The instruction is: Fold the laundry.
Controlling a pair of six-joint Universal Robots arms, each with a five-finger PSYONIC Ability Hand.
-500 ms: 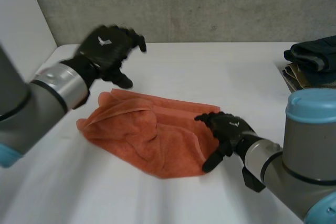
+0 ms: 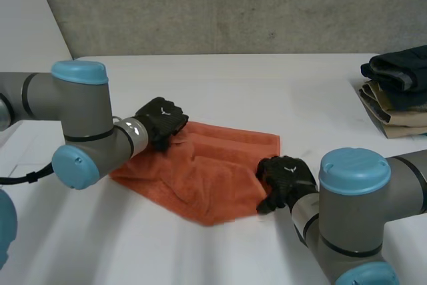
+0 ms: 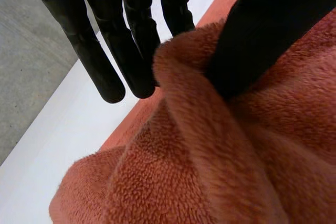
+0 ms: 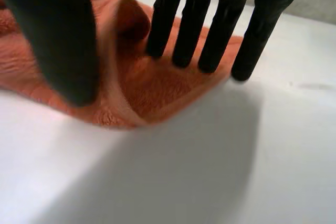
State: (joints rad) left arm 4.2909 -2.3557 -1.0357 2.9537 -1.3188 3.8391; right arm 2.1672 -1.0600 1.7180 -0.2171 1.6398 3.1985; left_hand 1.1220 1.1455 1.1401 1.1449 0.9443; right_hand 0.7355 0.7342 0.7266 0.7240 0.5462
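An orange towel (image 2: 207, 178) lies rumpled in the middle of the white table (image 2: 267, 91). My left hand (image 2: 160, 119) is down on its far left corner. Seen from the left wrist, a raised fold of the towel (image 3: 178, 61) is pinched between the straight fingers (image 3: 94, 51) and the thumb (image 3: 262, 35). My right hand (image 2: 283, 175) is on the towel's right edge. Its straight fingertips (image 4: 210, 51) press down on the towel (image 4: 157, 87), while the thumb (image 4: 58, 40) stands apart at the near edge, a low ridge of cloth beside it.
A stack of folded dark and tan clothes (image 2: 400, 91) sits at the table's far right edge. A grey wall runs behind the table. Bare table surface lies in front of the towel and beyond it.
My left hand came down from above the table's far left onto the towel's far left corner and closed on it. My right hand dropped lower onto the right edge.
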